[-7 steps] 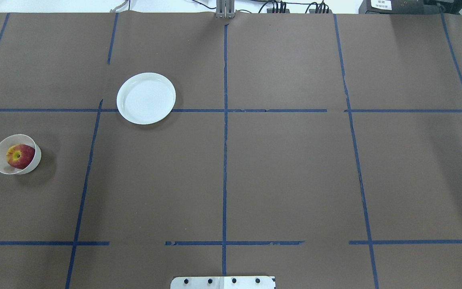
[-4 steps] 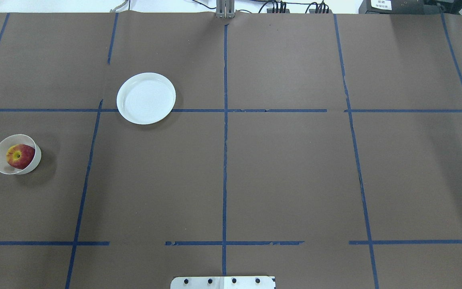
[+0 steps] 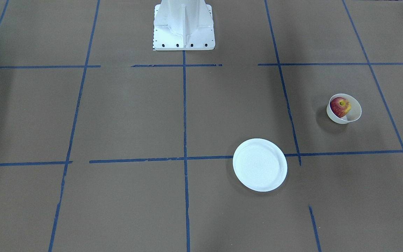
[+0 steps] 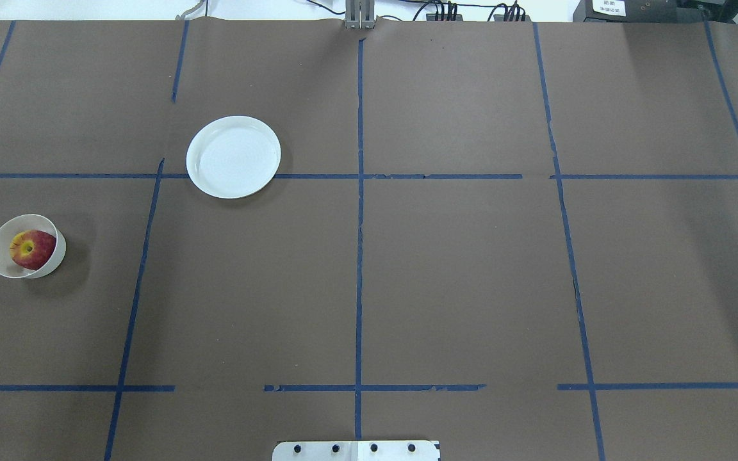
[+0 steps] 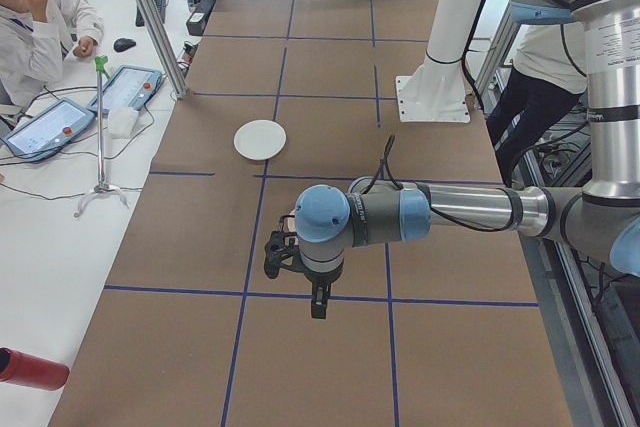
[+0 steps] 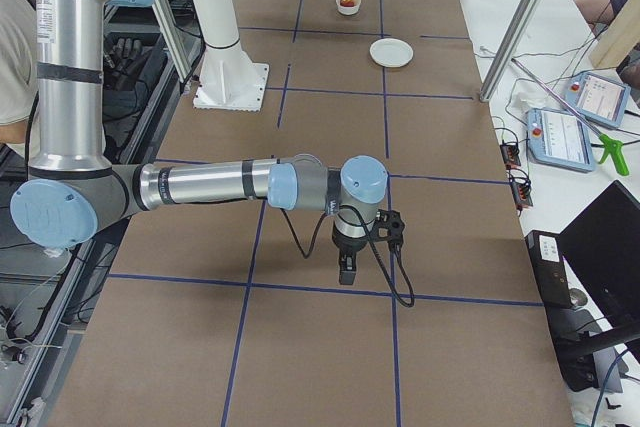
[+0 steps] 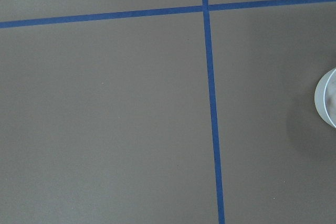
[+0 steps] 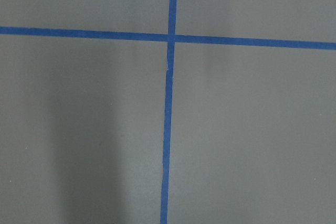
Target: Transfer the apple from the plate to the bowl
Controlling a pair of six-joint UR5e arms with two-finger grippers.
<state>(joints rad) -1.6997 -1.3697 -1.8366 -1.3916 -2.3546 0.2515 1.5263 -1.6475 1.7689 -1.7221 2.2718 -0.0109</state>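
Note:
The red and yellow apple (image 4: 32, 250) lies inside the small cream-white bowl (image 4: 56, 259) at the table's left side. Both also show in the front-facing view, the apple (image 3: 340, 106) in the bowl (image 3: 354, 112). The flat white plate (image 4: 233, 157) sits bare, farther back and to the right of the bowl; it also shows in the front-facing view (image 3: 260, 164). My left gripper (image 5: 320, 309) and right gripper (image 6: 345, 275) show only in the side views, pointing down over bare table, far from both dishes. I cannot tell whether they are open or shut.
The robot's white pedestal (image 3: 184, 24) stands at the near middle edge. Blue tape lines cross the brown table cover. A white rim (image 7: 328, 98) shows at the left wrist view's right edge. An operator (image 5: 35, 17) and tablets (image 5: 125, 89) are beside the table.

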